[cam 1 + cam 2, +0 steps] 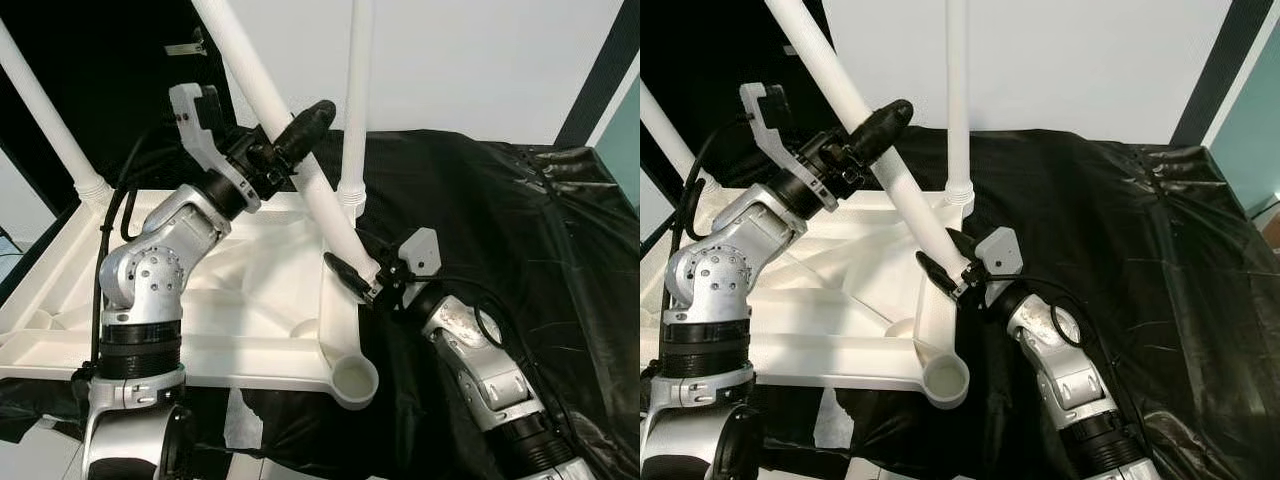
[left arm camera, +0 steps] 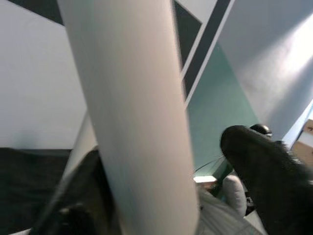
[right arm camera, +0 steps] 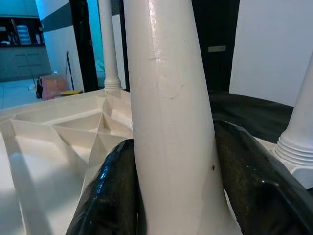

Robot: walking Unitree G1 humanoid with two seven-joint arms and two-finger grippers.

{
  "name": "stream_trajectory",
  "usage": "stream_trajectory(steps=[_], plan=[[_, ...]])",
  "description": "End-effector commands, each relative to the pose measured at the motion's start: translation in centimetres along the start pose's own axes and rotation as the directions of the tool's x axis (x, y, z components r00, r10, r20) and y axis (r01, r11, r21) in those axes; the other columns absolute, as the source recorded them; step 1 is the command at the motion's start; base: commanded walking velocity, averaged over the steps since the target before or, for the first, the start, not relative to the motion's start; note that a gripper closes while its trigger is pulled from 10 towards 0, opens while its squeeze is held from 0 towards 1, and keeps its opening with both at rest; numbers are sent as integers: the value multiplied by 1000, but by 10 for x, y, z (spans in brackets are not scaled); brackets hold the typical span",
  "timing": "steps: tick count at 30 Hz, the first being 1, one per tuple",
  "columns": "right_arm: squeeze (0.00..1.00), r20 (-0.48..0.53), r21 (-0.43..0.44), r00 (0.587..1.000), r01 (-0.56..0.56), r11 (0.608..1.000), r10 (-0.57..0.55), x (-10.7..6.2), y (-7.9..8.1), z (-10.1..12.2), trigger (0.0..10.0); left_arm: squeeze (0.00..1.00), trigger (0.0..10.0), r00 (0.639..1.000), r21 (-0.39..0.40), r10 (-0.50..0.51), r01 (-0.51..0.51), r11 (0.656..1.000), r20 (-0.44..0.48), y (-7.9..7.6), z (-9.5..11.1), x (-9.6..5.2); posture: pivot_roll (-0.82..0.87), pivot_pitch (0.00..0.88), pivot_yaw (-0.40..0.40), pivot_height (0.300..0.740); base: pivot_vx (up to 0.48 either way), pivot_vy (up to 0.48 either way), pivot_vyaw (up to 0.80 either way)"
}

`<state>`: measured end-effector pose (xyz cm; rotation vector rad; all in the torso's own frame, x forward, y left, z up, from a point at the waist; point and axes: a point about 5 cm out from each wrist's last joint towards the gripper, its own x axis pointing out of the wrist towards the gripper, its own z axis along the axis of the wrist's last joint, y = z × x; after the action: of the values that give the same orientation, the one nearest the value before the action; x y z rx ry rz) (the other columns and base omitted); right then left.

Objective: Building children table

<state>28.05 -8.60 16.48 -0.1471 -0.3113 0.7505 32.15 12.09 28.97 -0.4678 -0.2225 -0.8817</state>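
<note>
Near the frame's middle, the right tool grips the slanted white leg, with the left tool open around it, over the upturned tabletop; the right wrist view shows its ribs.

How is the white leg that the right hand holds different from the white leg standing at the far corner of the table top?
The held leg leans at a slant, while the far corner leg stands upright. The held leg is gripped by the right hand near its lower end, with the left hand open around it higher up; the far corner leg is untouched and sits in its socket on the upside-down table top. Both are white, round and tapered.
</note>
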Motion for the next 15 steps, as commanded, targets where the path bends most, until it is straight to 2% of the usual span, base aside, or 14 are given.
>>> stream_trajectory(steps=[1,11,14,15], plan=[[0,9,-10,1000,-27,1000,27,1,7,1,10000,0,0,967,19,-255,255,967,-11,-12,7,1,-7,0,39,740,0,0,0],[0,6,-12,999,-34,999,34,2,10,-1,10000,0,0,960,10,-275,276,961,-52,-14,7,-3,5,0,40,740,0,0,0],[0,9,-17,999,-33,999,33,3,9,-1,10000,0,0,949,18,-302,305,952,-91,-19,3,-4,8,0,36,740,0,0,0],[0,9,-19,999,-33,999,33,3,8,-1,10000,0,8196,946,34,-304,310,950,-109,-20,1,-4,10,0,37,740,0,0,0]])
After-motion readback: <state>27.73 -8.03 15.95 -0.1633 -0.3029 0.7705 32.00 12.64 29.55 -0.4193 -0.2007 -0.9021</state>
